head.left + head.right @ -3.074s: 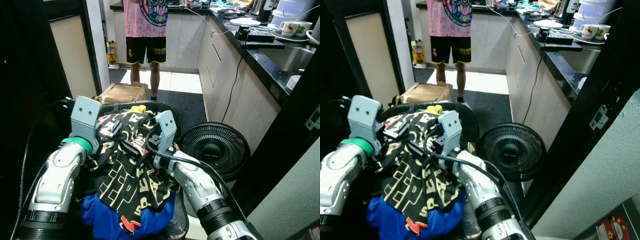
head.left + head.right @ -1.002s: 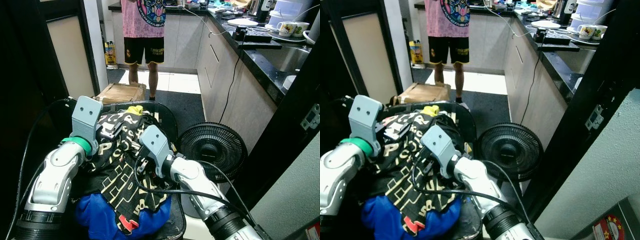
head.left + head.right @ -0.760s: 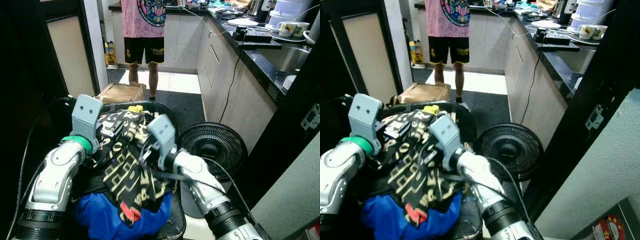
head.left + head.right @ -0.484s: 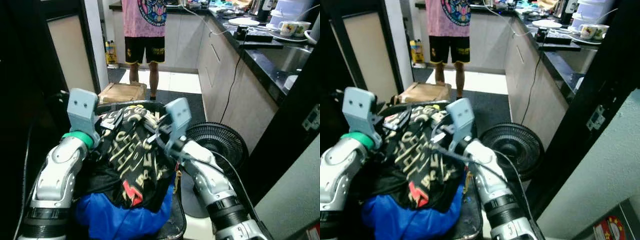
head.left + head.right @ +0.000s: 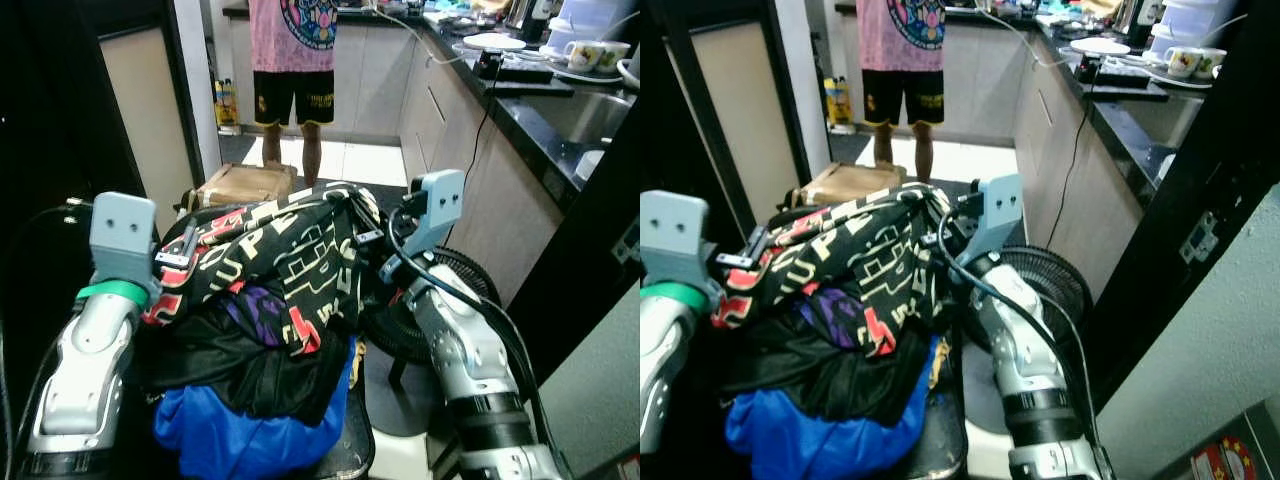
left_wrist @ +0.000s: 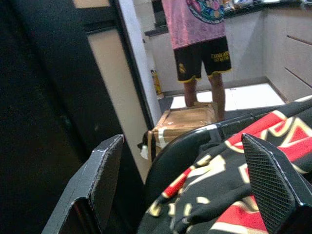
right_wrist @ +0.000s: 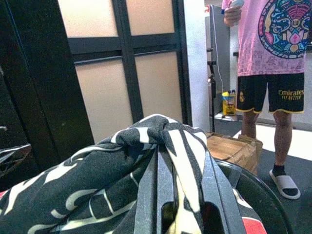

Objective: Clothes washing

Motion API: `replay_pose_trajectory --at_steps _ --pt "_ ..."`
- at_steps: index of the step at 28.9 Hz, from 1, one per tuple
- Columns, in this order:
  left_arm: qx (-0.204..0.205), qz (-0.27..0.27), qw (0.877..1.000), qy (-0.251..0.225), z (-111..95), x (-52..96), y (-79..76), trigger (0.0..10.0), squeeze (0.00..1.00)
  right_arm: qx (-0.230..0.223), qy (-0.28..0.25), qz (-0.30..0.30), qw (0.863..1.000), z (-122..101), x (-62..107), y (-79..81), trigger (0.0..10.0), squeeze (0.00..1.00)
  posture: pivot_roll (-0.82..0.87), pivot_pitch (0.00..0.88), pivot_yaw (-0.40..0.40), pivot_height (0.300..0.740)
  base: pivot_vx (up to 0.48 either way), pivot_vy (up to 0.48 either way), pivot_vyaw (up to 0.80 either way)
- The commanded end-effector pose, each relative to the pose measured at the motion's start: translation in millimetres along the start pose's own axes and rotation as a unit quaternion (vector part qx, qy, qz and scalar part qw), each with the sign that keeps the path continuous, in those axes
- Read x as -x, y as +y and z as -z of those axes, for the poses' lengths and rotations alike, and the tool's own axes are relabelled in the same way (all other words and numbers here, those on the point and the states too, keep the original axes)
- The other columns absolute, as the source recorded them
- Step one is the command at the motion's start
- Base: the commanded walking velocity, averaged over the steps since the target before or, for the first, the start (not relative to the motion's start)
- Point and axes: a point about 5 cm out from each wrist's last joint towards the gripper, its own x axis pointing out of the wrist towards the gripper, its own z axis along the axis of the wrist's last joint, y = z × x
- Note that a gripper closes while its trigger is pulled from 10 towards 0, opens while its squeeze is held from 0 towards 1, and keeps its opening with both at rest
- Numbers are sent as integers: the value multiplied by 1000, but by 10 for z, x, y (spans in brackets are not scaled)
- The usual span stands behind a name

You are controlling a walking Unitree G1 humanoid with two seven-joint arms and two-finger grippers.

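A black garment with cream letters and red patches (image 5: 285,260) hangs spread above the pile in the black laundry basket (image 5: 357,458). My right gripper (image 7: 164,152) is shut on a bunched fold at the garment's right end, raised above the basket's right side (image 5: 368,238). My left gripper (image 6: 183,140) holds its fingers (image 6: 103,181) wide apart at the garment's left end (image 5: 168,262), with the cloth lying between them. Under the lifted garment lie a purple piece (image 5: 262,312), a black piece (image 5: 230,370) and a blue one (image 5: 250,445).
A black floor fan (image 5: 472,278) stands right of the basket, partly behind my right arm. A cardboard box (image 5: 240,183) sits beyond the basket. A person in a pink shirt and black shorts (image 5: 292,70) stands farther back. A kitchen counter (image 5: 545,105) runs along the right, dark door panels (image 5: 60,130) along the left.
My right gripper has risen and swung right, pulling the patterned garment up off the pile and stretching it out. The left arm has shifted left; purple and black clothes now show underneath.
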Motion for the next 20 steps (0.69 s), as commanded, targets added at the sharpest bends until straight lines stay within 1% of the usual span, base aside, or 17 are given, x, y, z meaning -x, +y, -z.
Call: replay_pose_trajectory --at_steps 1,3,4,5,6,8,10,11,12,14,15,17,19,20 --pt "17 -12 1000 -10 -7 75 48 10000 0 -1 -15 31 999 -86 85 -121 0 0 -6 54 7 740 0 0 0" --pt "50 -13 998 -28 -43 127 40 10000 0 9 -14 52 999 -95 152 -193 0 0 -10 53 9 740 0 0 0" --pt "50 -13 998 -28 -43 127 40 10000 0 9 -14 52 999 -95 152 -193 0 0 -10 53 9 740 0 0 0" --pt "65 -22 997 -33 -51 136 57 10000 0 14 -11 62 998 -86 184 -227 0 0 -14 53 11 740 0 0 0" --pt "65 -22 997 -33 -51 136 57 10000 0 14 -11 62 998 -86 184 -227 0 0 -14 53 11 740 0 0 0" --pt "72 -34 996 -30 -50 111 72 10000 0 18 -1 79 997 -53 238 -283 0 0 -10 50 8 740 0 0 0" --pt "77 -30 996 -29 -55 87 48 10000 0 20 3 83 996 -35 257 -295 0 0 -10 47 7 740 0 0 0" --pt "77 -22 996 -31 -76 61 10 10000 0 21 7 86 996 -22 267 -299 0 0 -10 46 8 740 0 0 0" --pt "77 -22 996 -31 -76 61 10 10000 0 21 7 86 996 -22 267 -299 0 0 -10 46 8 740 0 0 0" --pt "93 0 994 -50 -181 -12 -108 10000 0 26 13 90 995 2 279 -290 0 0 -10 39 9 740 0 0 0" --pt "93 0 994 -50 -181 -12 -108 10000 0 26 13 90 995 2 279 -290 0 0 -10 39 9 740 0 0 0" --pt "129 26 987 -86 -327 -47 -199 10000 0 18 3 97 995 -19 277 -281 0 0 -13 36 14 740 0 0 0" --pt "129 26 987 -86 -327 -47 -199 10000 0 18 3 97 995 -19 277 -281 0 0 -13 36 14 740 0 0 0" --pt "140 38 984 -102 -392 -44 -235 10000 0 8 -20 100 995 -128 241 -277 0 0 -13 34 17 740 0 0 0"
